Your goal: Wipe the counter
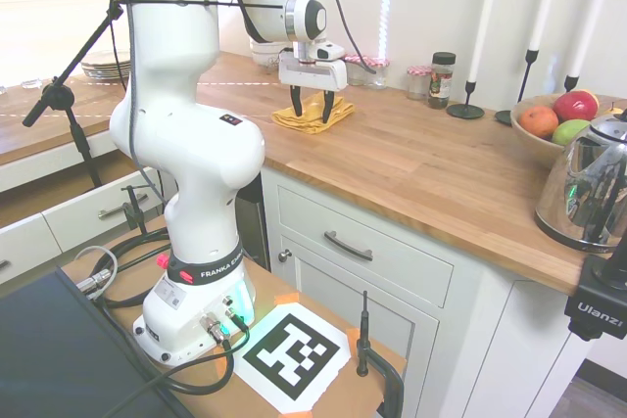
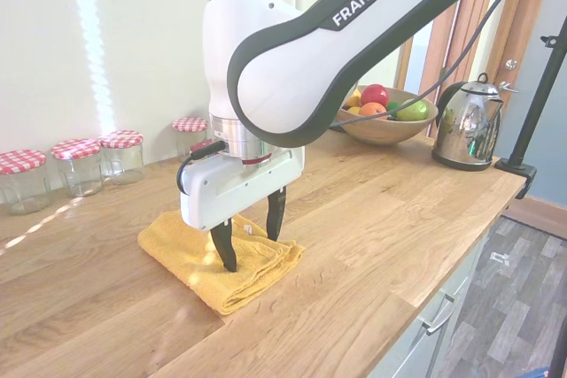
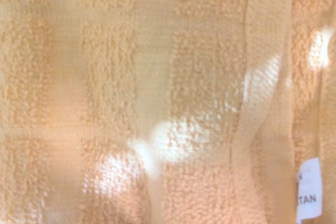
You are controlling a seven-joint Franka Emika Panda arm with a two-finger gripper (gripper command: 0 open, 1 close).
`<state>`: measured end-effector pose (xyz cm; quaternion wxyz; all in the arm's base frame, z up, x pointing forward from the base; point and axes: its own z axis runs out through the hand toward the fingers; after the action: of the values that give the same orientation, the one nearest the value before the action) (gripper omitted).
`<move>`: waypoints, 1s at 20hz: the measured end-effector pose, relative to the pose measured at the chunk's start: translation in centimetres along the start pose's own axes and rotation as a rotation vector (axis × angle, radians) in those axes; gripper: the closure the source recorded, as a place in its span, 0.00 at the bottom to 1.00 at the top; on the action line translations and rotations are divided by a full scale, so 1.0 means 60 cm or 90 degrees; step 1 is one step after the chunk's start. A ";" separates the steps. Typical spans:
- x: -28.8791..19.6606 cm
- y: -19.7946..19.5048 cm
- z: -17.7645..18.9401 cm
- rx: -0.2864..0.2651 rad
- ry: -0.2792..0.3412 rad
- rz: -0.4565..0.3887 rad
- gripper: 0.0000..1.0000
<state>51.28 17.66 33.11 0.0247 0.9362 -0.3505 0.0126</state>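
A: Where's the gripper (image 2: 251,236)?
B: Straight above a folded yellow towel (image 2: 221,261) lying on the counter (image 2: 372,227), near the wall side.
A: And the fingers (image 2: 276,214)?
B: Spread apart, tips down on the towel, cloth between them, nothing clamped.
A: Wrist view?
B: Just terry cloth with a white label (image 3: 308,188).

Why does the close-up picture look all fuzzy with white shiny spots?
In the wrist view the yellow towel is very near the camera, so it blurs, and sunlight makes the bright patches; the second exterior view is sharp, with a sun stripe on the wall; the first exterior view glares white at its window corner.
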 end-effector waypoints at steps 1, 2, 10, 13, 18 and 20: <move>0.000 0.000 0.000 0.002 0.000 0.001 1.00; 0.000 0.000 0.000 0.004 0.001 0.001 1.00; 0.006 0.003 0.003 0.012 0.000 0.010 1.00; 0.006 0.003 0.003 0.015 -0.001 0.013 1.00; 0.010 0.005 0.004 0.016 -0.001 0.015 1.00; 0.011 0.006 0.004 0.017 -0.001 0.017 1.00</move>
<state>51.55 16.92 32.94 0.0120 0.9317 -0.3626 0.0165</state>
